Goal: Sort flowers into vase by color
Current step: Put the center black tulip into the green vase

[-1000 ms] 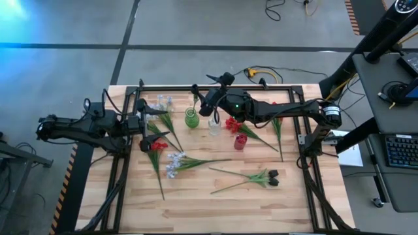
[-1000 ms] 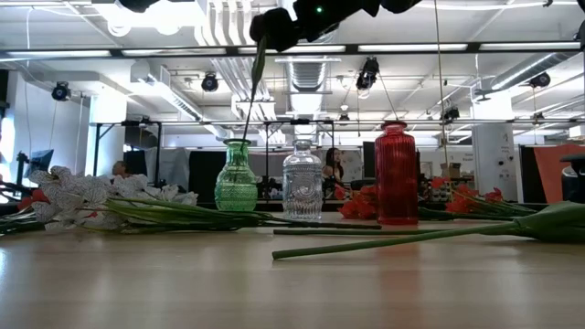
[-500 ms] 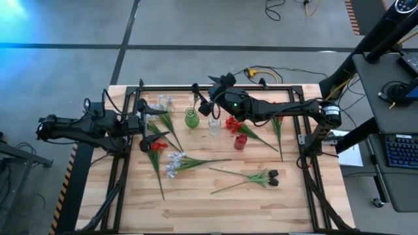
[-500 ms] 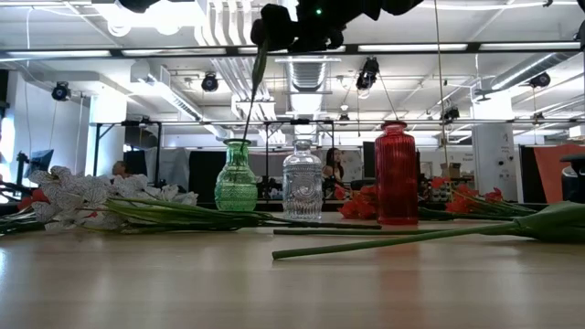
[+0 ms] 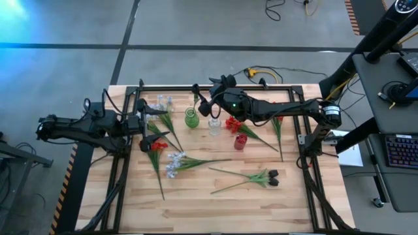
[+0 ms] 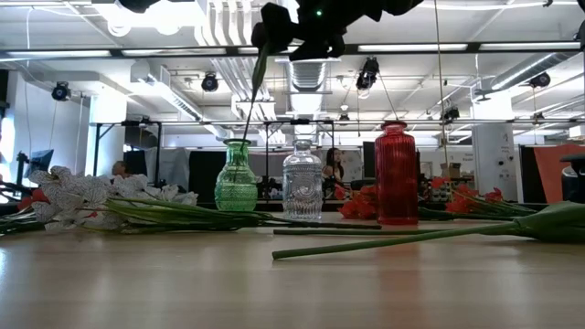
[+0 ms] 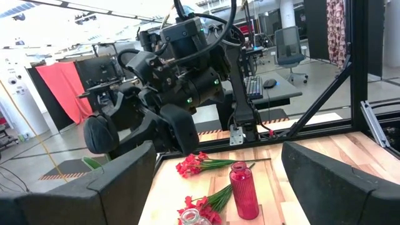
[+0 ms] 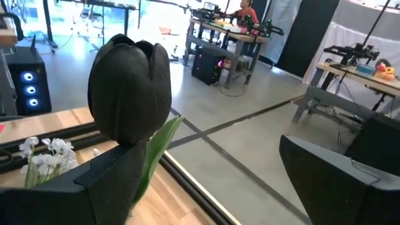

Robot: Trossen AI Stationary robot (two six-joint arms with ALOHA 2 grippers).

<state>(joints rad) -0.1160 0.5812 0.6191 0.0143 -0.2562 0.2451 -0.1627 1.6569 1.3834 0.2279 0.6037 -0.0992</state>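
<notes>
one dark bud stands in the green vase, with the right gripper (image 5: 204,104) open wide just above it.

the right gripper's two fingers are spread far apart and grip nothing; the black bud (image 8: 129,87) sits beside one finger (image 8: 103,178), and its stem (image 6: 253,96) goes down into the green vase (image 5: 191,118). there are three vases in a row near the far side of the table (image 5: 215,202): the green one, a clear vase (image 5: 214,126) and a red vase (image 5: 240,142). the left gripper (image 5: 145,123) waits at the left side, also wide open and holding nothing. on the table lie two red sprays by the red vase (image 5: 232,123), one red spray (image 5: 157,146) near the left gripper, three pale blue-white sprays (image 5: 175,161), and two dark buds (image 5: 272,176) on long green stems near the front.
</notes>
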